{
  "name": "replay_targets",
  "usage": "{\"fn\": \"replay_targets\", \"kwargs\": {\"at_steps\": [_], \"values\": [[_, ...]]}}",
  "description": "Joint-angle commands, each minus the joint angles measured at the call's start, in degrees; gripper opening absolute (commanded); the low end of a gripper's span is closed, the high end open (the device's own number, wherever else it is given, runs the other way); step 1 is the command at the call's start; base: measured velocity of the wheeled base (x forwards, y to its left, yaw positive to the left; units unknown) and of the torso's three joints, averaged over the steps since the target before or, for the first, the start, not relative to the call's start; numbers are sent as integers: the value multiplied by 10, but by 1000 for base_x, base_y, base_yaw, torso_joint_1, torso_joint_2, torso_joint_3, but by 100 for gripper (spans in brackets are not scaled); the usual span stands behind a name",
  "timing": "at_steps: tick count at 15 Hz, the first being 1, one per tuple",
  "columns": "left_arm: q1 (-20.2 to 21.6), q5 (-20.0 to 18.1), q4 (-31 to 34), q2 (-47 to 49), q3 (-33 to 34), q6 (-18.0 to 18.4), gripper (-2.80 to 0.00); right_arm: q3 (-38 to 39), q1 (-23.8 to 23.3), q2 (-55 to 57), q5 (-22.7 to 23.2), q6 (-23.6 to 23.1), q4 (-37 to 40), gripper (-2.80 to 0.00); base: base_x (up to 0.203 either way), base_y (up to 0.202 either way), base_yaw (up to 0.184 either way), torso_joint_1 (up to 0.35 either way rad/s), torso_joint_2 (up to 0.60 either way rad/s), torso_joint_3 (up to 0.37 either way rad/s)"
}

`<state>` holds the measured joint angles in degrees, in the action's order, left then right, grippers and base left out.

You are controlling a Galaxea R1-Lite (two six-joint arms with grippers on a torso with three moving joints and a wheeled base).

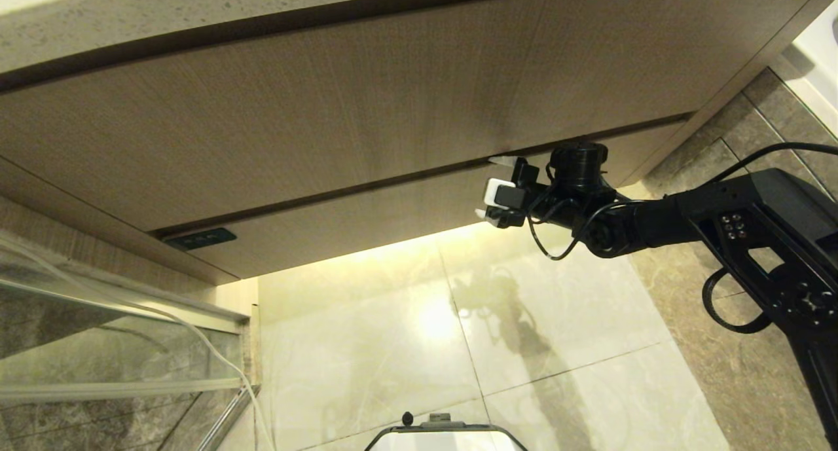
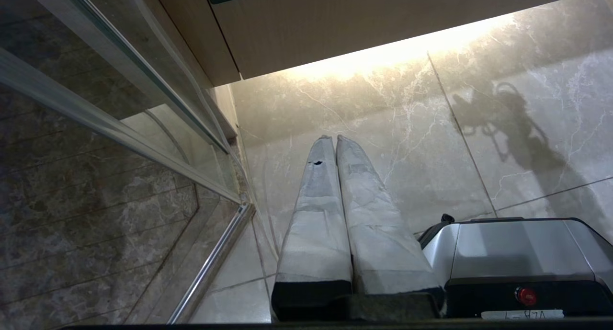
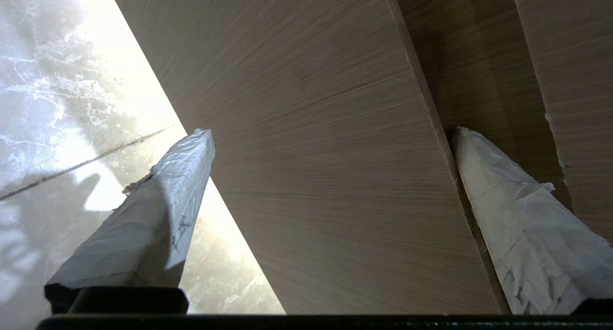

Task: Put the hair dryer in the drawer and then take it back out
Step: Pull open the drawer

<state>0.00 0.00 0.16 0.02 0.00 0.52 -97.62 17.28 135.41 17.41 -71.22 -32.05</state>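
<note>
So the drawer (image 1: 366,225) is shut right now, just that narrow wood-grain front under the taller panel (image 1: 327,110), and the hair dryer isn't in any view, so I can't say where it is. My right gripper (image 1: 497,186) is up a little right of the drawer's middle with the fingers spread wide, one tip (image 3: 479,153) tucked into the dark gap along the top edge and the other (image 3: 191,153) hanging below the bottom edge, holding nothing. Left gripper (image 2: 334,139) is parked low over the marble floor (image 2: 407,129), fingers pressed together.

What worries me: that top finger has barely any lip to hook, so it could slip out when I pull, or scrape the panel above. Pulling off-centre might also rack the drawer.

There's a small dark label (image 1: 200,239) at the drawer's left corner, unreadable from here.
</note>
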Motion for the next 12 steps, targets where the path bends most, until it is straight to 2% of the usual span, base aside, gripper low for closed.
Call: {"fn": "replay_targets", "kwargs": {"at_steps": [1,3,8,12], "values": [[0,1,0,0,0,0,-280,3,-10,6,1,-2,4,0,0,0,0,0,0,0],[0,0,0,0,0,0,-280,8,-17,3,-2,-1,24,0,0,0,0,0,0,0],[0,0,0,0,0,0,-280,10,-31,-15,-6,-4,133,0,0,0,0,0,0,0],[0,0,0,0,0,0,-280,16,-36,-22,-7,-7,151,0,0,0,0,0,0,0]]}}
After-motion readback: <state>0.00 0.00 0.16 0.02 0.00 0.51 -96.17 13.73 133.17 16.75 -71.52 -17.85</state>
